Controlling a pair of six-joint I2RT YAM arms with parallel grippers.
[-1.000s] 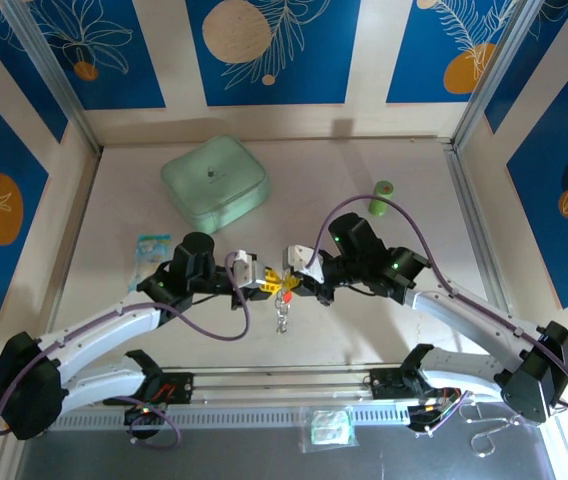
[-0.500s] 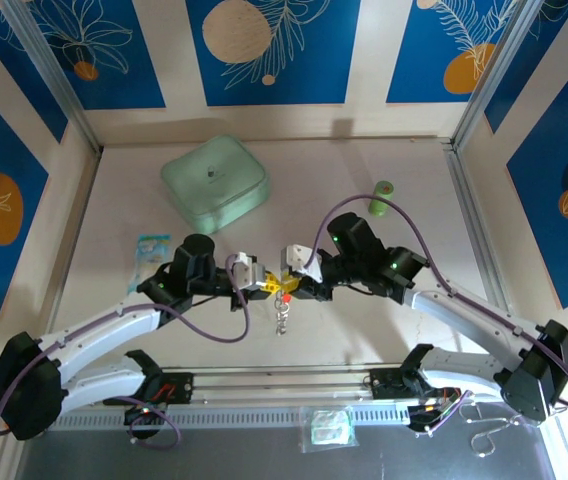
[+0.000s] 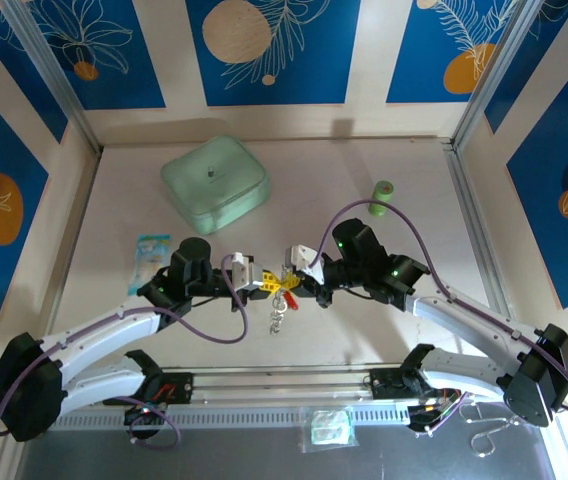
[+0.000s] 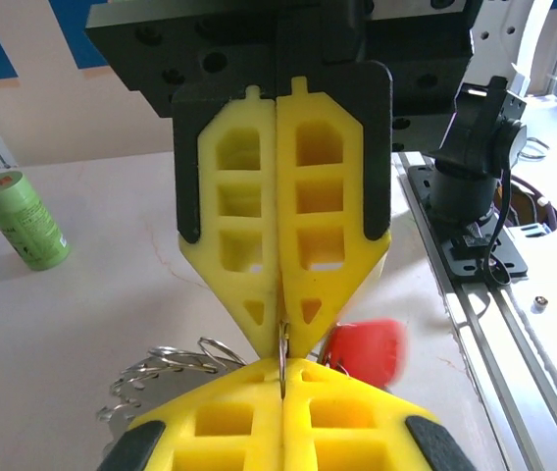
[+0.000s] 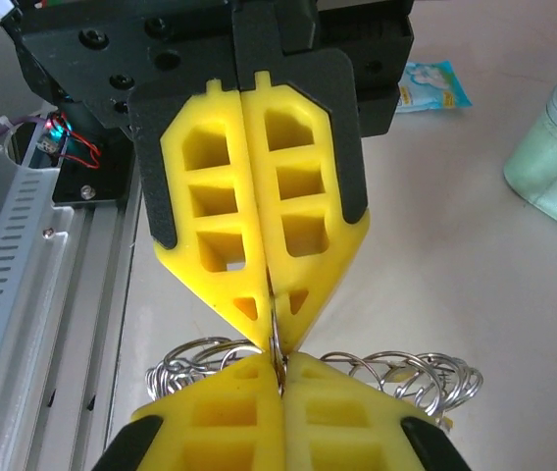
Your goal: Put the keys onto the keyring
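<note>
Above the desk (image 3: 344, 335), the left gripper (image 3: 263, 285) and right gripper (image 3: 299, 283) meet tip to tip. Each is clamped tight on what looks like the thin edge of the keyring (image 3: 280, 314), with a chain of linked metal rings dangling below. The red key (image 4: 362, 351) sits, blurred, just beside the tips.

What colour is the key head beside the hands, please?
Red; the key head shows best in the left wrist view.
</note>
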